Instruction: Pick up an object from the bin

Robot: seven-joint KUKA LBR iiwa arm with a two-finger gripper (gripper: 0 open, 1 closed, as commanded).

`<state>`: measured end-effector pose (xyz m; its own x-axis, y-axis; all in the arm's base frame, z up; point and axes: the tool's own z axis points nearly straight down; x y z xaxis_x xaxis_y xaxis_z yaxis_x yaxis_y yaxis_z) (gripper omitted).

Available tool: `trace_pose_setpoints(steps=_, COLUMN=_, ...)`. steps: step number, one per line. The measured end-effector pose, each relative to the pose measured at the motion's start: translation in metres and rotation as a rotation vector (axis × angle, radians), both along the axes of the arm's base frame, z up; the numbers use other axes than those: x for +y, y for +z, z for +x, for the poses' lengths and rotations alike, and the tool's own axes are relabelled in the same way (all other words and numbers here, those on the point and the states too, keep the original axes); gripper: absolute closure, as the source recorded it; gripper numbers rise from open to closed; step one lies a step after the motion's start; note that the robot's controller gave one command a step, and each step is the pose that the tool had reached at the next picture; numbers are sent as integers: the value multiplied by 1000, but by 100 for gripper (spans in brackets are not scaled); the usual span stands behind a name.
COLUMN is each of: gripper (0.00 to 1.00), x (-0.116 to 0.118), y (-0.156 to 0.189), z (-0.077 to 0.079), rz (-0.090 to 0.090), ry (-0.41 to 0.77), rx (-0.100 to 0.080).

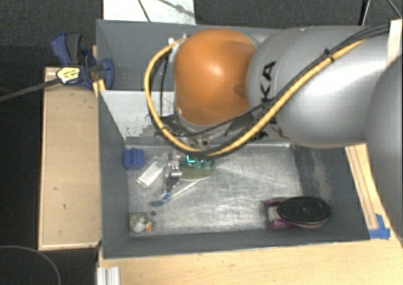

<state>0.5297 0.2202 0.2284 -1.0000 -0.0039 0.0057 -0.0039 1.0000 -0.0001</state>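
Note:
My gripper (172,174) reaches down under the arm's wrist, in the left half of the bin and close to its floor. Right beside it on the left lies a small clear plastic piece (149,174). A thin stick with a blue tip (165,198) lies on the floor just below the gripper, slanting to the lower left. A small blue block (132,158) rests further left, against the bin's sloping wall. Whether anything is in the gripper's grasp is hidden.
A black oval brush with a purple part (298,211) lies in the bin's front right corner. A small mottled ball (140,222) sits at the front left. The arm and its orange cover hide the back of the bin.

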Motion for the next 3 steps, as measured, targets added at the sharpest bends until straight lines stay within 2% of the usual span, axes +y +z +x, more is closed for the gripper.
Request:
trace_pose_setpoints(steps=1, gripper=0, x=-48, y=-159, z=8, rz=3, ry=-85, rx=-12)
trace_pose_setpoints(steps=2, gripper=100, x=-47, y=-155, z=10, rz=5, ry=-88, rx=-19)
trace_pose_setpoints(steps=3, gripper=100, x=-30, y=8, z=25, rz=5, ry=-75, rx=-16)
